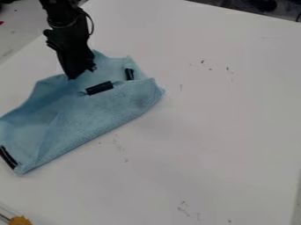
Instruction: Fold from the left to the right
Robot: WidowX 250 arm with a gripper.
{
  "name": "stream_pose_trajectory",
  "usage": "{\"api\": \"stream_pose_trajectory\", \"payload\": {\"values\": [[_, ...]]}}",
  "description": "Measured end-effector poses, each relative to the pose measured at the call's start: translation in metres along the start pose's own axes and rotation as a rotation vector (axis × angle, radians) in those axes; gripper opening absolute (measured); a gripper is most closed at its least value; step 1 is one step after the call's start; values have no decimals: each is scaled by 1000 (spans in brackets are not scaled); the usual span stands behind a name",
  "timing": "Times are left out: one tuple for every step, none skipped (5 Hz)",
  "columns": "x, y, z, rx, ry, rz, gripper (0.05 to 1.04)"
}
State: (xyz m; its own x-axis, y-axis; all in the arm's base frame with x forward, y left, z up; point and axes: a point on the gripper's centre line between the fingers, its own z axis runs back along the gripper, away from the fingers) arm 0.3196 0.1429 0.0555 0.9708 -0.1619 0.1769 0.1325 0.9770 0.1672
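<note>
The black gripper (82, 74) hangs down at the upper left, its tip at the upper part of the light blue cloth (94, 115). The cloth lies rumpled across the left of the table, with a layer folded over along its lower right side. Black strips mark it: one near the middle just below the gripper, one at the upper right, and one at the lower left corner. Whether the gripper holds any fabric cannot be told.
The white table (217, 123) bears small dark scuffs to the right of the cloth and near the bottom. A yellow-orange object (20, 220) shows at the bottom left corner. The table's far edge runs along the upper right.
</note>
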Motion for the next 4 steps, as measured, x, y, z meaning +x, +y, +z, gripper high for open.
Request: {"api": "stream_pose_trajectory", "payload": {"values": [[-1,-39,-1,-73,-6,24,71],[-10,-64,-10,-138,1,49,71],[-12,-73,-12,-159,3,45,94],[-12,-74,-12,-162,3,25,262]]}}
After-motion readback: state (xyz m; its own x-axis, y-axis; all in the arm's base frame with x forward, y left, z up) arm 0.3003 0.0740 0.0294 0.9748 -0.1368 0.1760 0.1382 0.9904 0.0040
